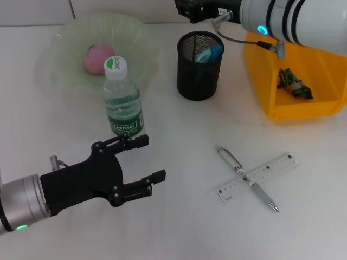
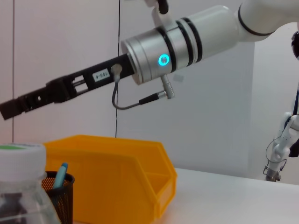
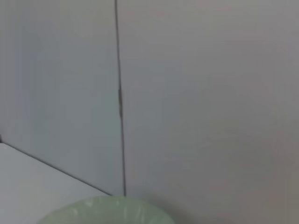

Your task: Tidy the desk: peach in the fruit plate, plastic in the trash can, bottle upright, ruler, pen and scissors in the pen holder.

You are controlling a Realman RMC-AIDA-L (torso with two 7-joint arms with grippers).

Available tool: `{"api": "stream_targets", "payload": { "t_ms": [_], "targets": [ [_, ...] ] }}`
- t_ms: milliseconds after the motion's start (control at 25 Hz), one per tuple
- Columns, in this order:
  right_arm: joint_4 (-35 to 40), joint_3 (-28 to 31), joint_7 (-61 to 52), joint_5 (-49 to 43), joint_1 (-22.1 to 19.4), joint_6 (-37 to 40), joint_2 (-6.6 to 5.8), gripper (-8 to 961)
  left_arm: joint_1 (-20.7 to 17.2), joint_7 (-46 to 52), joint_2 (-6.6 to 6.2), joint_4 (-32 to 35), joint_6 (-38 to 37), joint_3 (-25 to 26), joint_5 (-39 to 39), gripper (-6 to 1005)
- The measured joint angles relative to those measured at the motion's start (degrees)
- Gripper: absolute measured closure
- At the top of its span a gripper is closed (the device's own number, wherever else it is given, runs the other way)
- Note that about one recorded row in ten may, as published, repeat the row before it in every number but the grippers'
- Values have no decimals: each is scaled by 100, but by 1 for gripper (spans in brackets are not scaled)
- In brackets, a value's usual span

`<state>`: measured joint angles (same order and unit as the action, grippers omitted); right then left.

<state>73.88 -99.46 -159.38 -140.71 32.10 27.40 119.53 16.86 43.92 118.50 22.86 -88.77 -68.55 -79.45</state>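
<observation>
The pink peach [image 1: 96, 57] lies in the pale green fruit plate [image 1: 65, 70] at the back left; the plate's rim [image 3: 107, 210] also shows in the right wrist view. The water bottle [image 1: 123, 103] stands upright in front of the plate. My left gripper [image 1: 152, 158] is open and empty, just in front of the bottle. The black mesh pen holder [image 1: 199, 67] holds blue-handled scissors. My right gripper [image 1: 190, 8] hovers behind and above the holder. Crumpled plastic [image 1: 294, 84] lies in the yellow trash can [image 1: 303, 111]. The pen [image 1: 248, 180] lies crossed over the ruler [image 1: 271, 169] on the table.
The left wrist view shows the bottle's cap [image 2: 18, 154] close up, the pen holder [image 2: 60, 193], the yellow trash can [image 2: 121, 177] and my right arm [image 2: 187, 42] stretched above them. Bare white table lies between my left gripper and the pen.
</observation>
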Motion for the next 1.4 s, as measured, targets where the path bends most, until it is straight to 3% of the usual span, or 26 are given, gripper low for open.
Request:
{"api": "stream_targets", "payload": {
  "t_ms": [120, 160, 240, 320, 360, 400, 520, 560, 600, 720, 760, 960, 1160, 1400],
  "targets": [
    [864, 49, 0, 0, -345, 637, 0, 571, -9, 6, -16, 4, -125, 6, 0, 232],
    [1531, 207, 2, 0, -504, 1400, 1, 549, -9, 25, -31, 14, -223, 8, -1, 232],
    [1857, 339, 1, 0, -566, 1803, 1, 504, -9, 33, -36, 17, -265, 8, -3, 232],
    [2477, 761, -3, 28, -650, 2842, 3, 458, -8, 39, -46, 20, -362, 32, -4, 232],
    [2944, 1251, 20, 137, -625, 3846, -9, 435, -16, 47, -48, 23, -460, 96, -4, 232],
    [2944, 1251, 20, 137, -625, 3846, -9, 413, -16, 47, -48, 23, -460, 96, -4, 232],
    [3279, 2144, 403, 281, -348, 5563, -48, 300, -53, 54, -47, 28, -609, 192, -5, 232],
    [3219, 2678, 960, 256, -111, 6537, -56, 254, -60, 57, -46, 30, -628, 206, -5, 232],
    [3219, 2678, 960, 256, -111, 6537, -56, 209, -67, 65, -42, 32, -649, 219, -5, 232],
    [2837, 3143, 2130, 246, 202, 7687, -60, 152, -83, 190, -39, 34, -658, 234, -17, 232],
    [2600, 3190, 3078, 289, 230, 8248, -54, 147, -89, 286, -45, 44, -659, 235, -36, 232],
    [2388, 2784, 4573, 232, 71, 8675, -32, 140, -128, 482, -110, 153, -659, 193, -82, 232],
    [2253, 1946, 5090, 95, 15, 8511, -37, 142, -149, 981, -175, 516, -644, 211, -484, 232],
    [1878, 1495, 5333, 76, 124, 8518, -34, 144, -139, 1232, -187, 716, -592, 229, -757, 232]
  ]
}}
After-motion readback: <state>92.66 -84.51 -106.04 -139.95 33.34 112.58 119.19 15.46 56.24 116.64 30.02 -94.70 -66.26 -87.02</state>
